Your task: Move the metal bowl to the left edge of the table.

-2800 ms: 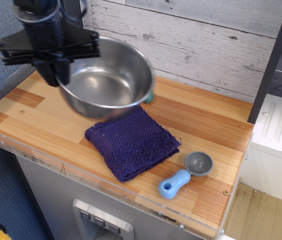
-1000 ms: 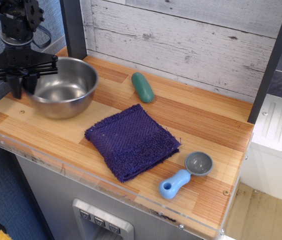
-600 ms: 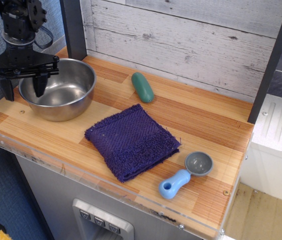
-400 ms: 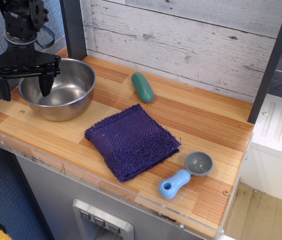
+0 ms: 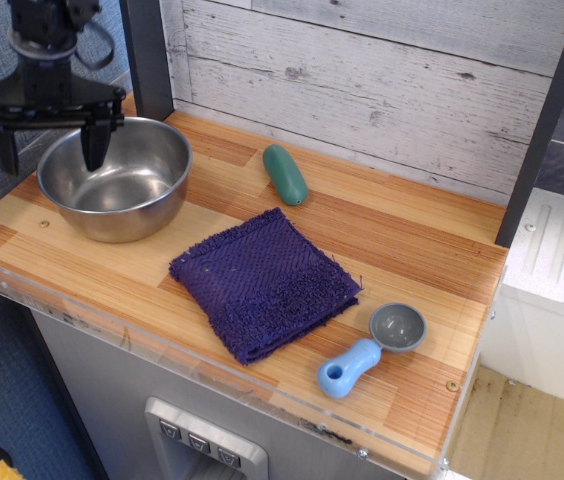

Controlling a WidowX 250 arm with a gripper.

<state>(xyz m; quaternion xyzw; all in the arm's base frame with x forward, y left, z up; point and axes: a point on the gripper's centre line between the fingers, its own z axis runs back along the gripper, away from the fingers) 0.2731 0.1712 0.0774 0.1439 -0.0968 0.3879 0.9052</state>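
The metal bowl point(image 5: 117, 180) is large, round and shiny. It stands upright on the wooden table point(image 5: 402, 250) near the table's left edge. My gripper point(image 5: 49, 152) hangs just above the bowl's left rim with its two black fingers spread wide apart. One finger is over the bowl's inside and the other is outside the rim to the left. It holds nothing.
A purple cloth point(image 5: 262, 283) lies in the middle of the table. A green oblong object point(image 5: 285, 173) lies behind it near the plank wall. A blue-handled grey scoop point(image 5: 372, 350) lies at the front right. A dark post point(image 5: 147, 55) stands behind the bowl.
The gripper carried the bowl from above the table's middle down to the left edge, set it down, opened its fingers and has risen a little above the rim.
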